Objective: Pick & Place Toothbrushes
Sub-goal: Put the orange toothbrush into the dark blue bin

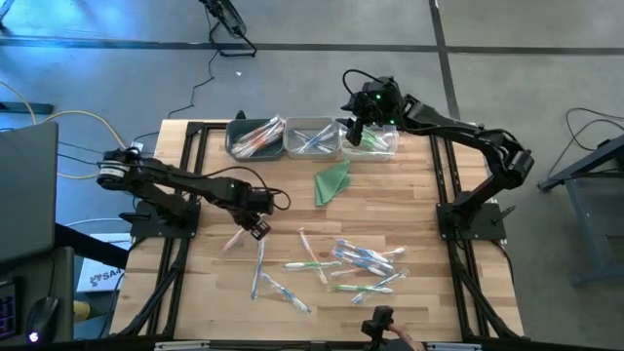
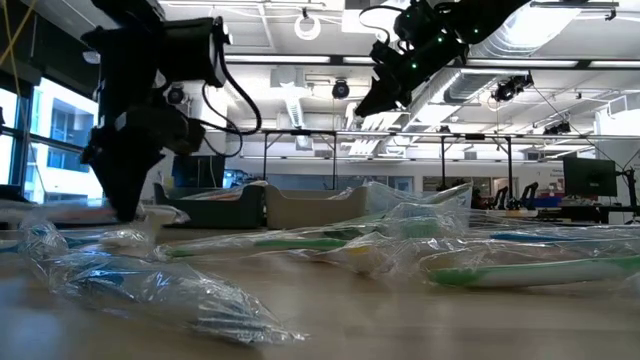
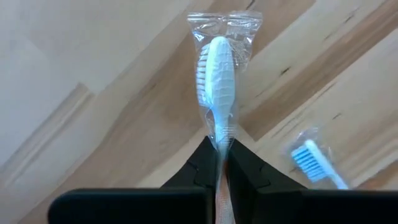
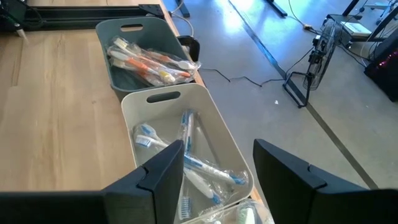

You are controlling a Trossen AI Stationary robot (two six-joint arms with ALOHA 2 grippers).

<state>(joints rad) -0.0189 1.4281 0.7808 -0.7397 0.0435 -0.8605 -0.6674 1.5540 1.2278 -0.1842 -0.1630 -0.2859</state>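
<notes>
One wrapped toothbrush (image 3: 216, 68) sits pinched by its handle in the closed left gripper (image 3: 221, 163), just above the table (image 1: 195, 292) at its left side. The right gripper (image 4: 217, 168) hangs open over the bins. Risk: the slick wrapper may slide from that narrow grip during transfer.

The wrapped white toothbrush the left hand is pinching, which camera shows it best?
The left wrist view: the clear-wrapped white toothbrush fills the frame, bristle head up, pinched in the left hand. The high view gives only a pale blur beside that hand. In the low view the wrapper barely shows. The right wrist view misses it.
</notes>
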